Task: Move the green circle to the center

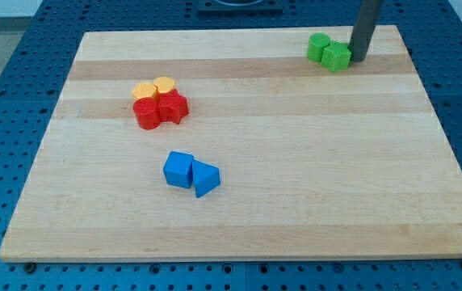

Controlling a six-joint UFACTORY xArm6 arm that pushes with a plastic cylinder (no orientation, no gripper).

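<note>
Two green blocks sit near the view's top right of the wooden board [239,210]. The round green circle [319,47] is on the left and a faceted green block [338,57] touches it on the right. My tip [357,60] stands just right of the faceted green block, touching or nearly touching it. The rod rises out of the view's top.
A cluster at the view's upper left holds two yellow blocks [154,87] behind two red blocks [161,110]. A blue cube [178,170] and a blue wedge-like block [205,178] sit together left of the middle. Blue perforated table surrounds the board.
</note>
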